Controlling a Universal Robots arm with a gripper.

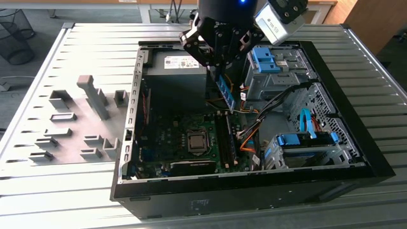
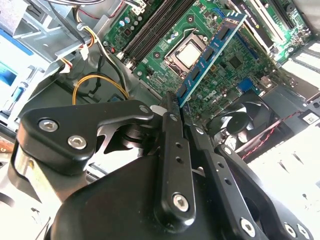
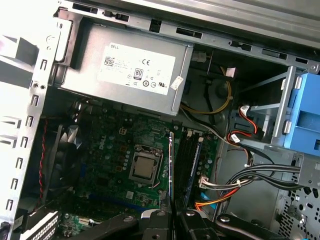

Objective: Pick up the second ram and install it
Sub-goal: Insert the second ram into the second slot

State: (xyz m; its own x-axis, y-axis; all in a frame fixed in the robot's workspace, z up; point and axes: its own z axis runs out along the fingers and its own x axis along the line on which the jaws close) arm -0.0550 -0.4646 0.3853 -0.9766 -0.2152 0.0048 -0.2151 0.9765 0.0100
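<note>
Black multi-link gripper (image 2: 172, 112) of metal, close to the lens in both wrist views, clenched on the second ram (image 2: 212, 56), a long thin blue-green memory stick with small dark chips. The stick is pinched at one end, so that most of its length projects beyond the fingertips toward the board; the grip appears chosen to leave the contact edge free.

Open black tower computer case (image 1: 375, 157), lying on its side on the slatted grey metal table (image 1: 83, 191): side panel off, so the interior faces upward and can be reached from above.

Grey boxy power supply (image 3: 125, 70) with a white label, mounted at the far end of the case.

Green motherboard (image 3: 112, 150), flat on the case floor, with a square metal processor socket (image 3: 145, 167) near its middle.

Long black memory slots (image 3: 190, 160), set side by side just beside the socket. In the exterior view the stick (image 1: 226, 93) hangs edge-down above the slot area and apart from it, its long axis seemingly roughly in line with the slots; judged not yet seated.

Bundle of orange, yellow and black cables (image 1: 251, 136), lying near the slots.

Grey plastic fixture blocks (image 1: 95, 98), standing on the table at the exterior view's left, well apart from the gripper.
</note>
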